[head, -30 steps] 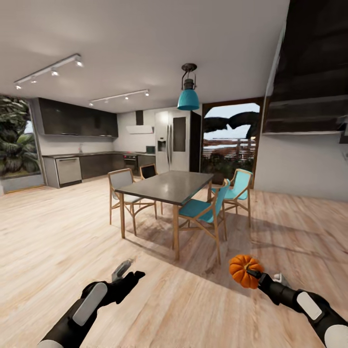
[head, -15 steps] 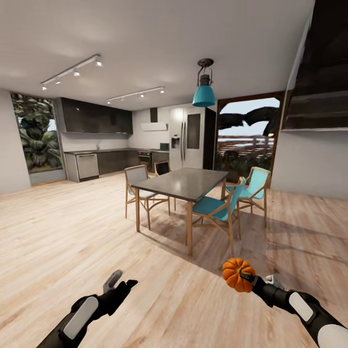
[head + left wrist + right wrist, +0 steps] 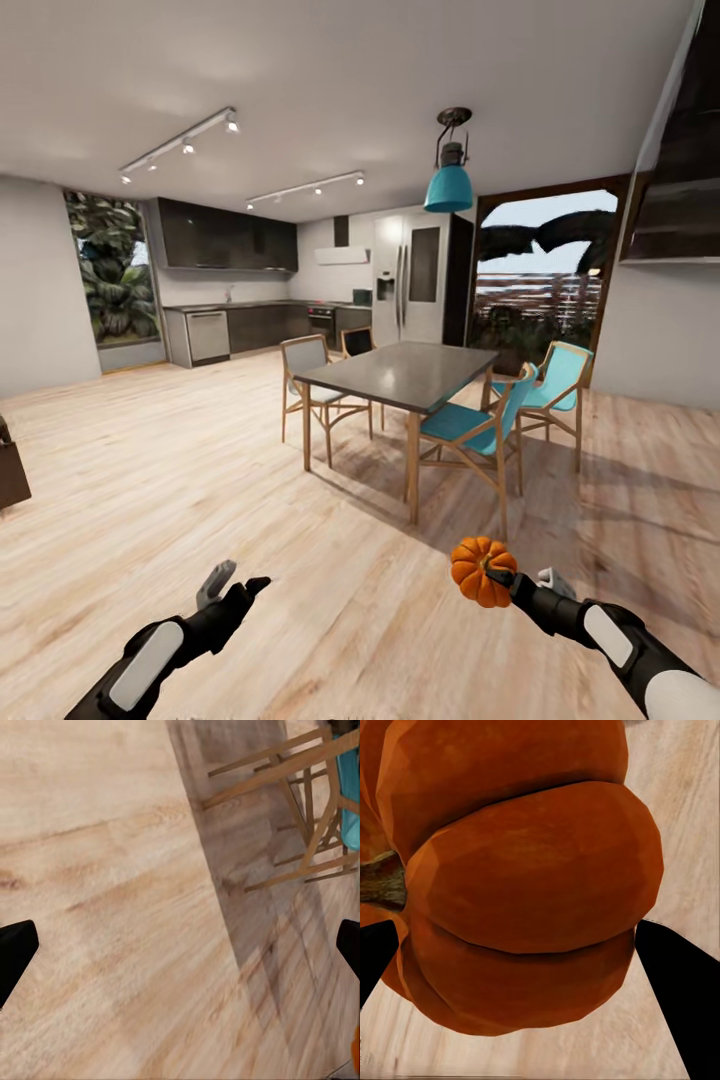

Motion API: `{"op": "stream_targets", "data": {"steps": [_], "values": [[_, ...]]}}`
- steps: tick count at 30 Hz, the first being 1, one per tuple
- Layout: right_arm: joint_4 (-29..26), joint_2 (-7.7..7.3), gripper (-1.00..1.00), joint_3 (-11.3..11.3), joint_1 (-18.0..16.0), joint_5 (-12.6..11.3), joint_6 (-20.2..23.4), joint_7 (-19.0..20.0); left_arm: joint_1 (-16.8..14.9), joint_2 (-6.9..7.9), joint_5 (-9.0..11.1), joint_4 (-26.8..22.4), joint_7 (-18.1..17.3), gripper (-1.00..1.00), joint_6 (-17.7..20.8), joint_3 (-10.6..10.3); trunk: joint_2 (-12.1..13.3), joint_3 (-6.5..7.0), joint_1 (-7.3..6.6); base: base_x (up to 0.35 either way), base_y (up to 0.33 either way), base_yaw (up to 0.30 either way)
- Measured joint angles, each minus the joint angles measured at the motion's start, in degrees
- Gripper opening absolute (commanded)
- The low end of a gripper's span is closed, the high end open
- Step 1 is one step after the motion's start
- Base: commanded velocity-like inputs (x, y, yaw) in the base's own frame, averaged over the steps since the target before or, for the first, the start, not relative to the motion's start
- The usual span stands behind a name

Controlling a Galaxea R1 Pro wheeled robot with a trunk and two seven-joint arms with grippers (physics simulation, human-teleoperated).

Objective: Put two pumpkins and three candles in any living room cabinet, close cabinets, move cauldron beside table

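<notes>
one pumpkin (image 3: 481, 571) sat at the lower right of the head view, pinched by the right tool (image 3: 503, 578) and held in the air above the wooden floor (image 3: 150, 470). in the right wrist view the pumpkin (image 3: 521, 881) bulged between the two dark fingertips (image 3: 679, 971), one on each side, its stem off to one edge. the left tool (image 3: 232, 583) hung at the lower left of the head view, its two fingers spread and gripping nothing; in the left wrist view the fingertips (image 3: 15, 956) stood well apart at either edge over bare floor (image 3: 112, 870).

beyond, in the middle of the frame, stood one dining table (image 3: 400, 372) with a dark top and four chairs around it, two of them with teal seats (image 3: 470, 420). one teal pendant lamp (image 3: 448, 185) hung above it. a fridge (image 3: 420, 275) and dark kitchen units (image 3: 230, 235) lined the far wall.
</notes>
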Motion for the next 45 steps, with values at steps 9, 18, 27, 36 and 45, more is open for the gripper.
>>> {"op": "stream_targets", "data": {"steps": [9, 18, 27, 36, 45], "values": [[0.08, 0.58, -1.0, 0.12, 0.0, 0.04, -0.13, 0.0, 0.01, -0.01, 0.03, 0.0, 0.06, 1.0, 0.0, 0.78, 0.0, -0.71, 0.0, 0.0, 0.0, 0.152], [0.04, 2.36, -1.0, 3.42, 0.0, 0.16, -2.07, -0.05, 0.03, 0.01, 0.03, 0.13, 0.07, 1.0, 0.0, 1.56, 0.0, -1.42, 0.0, 0.0, 0.0, 0.151], [0.05, 2.48, -1.0, 3.75, 0.0, 0.27, -3.25, 0.0, 0.02, 0.01, 0.01, 1.37, 0.0, 1.0, -0.67, 1.71, 0.0, -2.13, 0.03, -0.137, 0.051, 0.155], [0.02, 3.23, -1.0, 3.93, 0.01, 0.26, -3.24, 0.06, 0.06, 0.07, 0.0, 1.65, -0.05, 1.0, -1.5, 1.72, 0.0, -2.82, 0.03, -0.287, 0.167, 0.183], [-0.03, 3.66, -1.0, 3.95, 0.01, 0.49, -3.31, 0.04, 0.05, 0.1, 0.02, 1.66, -0.08, 1.0, -1.47, 2.12, 0.0, -3.5, 0.01, -0.132, 0.128, 0.186]]}}
